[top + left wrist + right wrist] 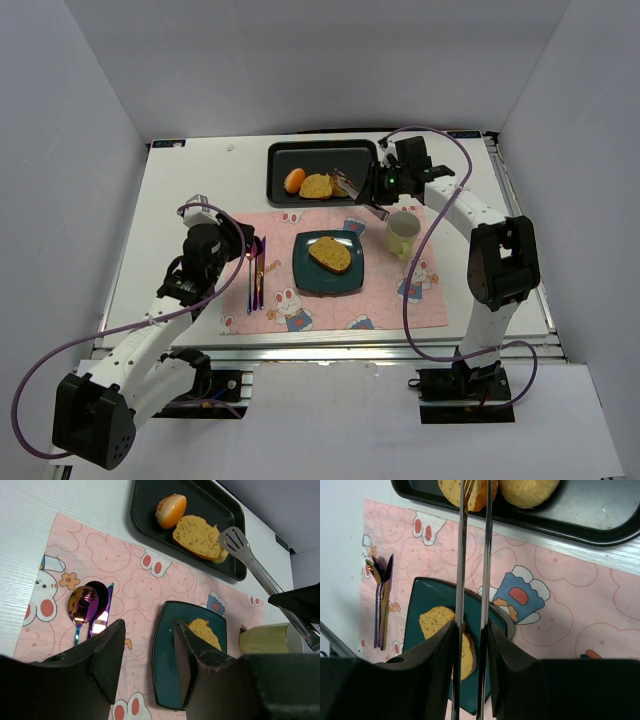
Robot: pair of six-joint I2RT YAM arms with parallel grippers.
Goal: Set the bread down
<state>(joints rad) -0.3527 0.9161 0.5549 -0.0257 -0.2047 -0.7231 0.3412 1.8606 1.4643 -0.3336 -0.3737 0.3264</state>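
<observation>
Left of the teal plate (304, 281), the left fingers (110, 655) hang released above the pink placemat (400, 310), near a spoon (82, 604). One bread slice (330, 253) lies on the plate. A second slice (316, 186) lies in the black tray (290, 155) behind the plate, beside an orange bun (294, 180). Behind and right of the plate, past a mug (402, 235), the right fingers (445, 650) are clenched on metal tongs (461, 555) whose tips reach over the tray.
</observation>
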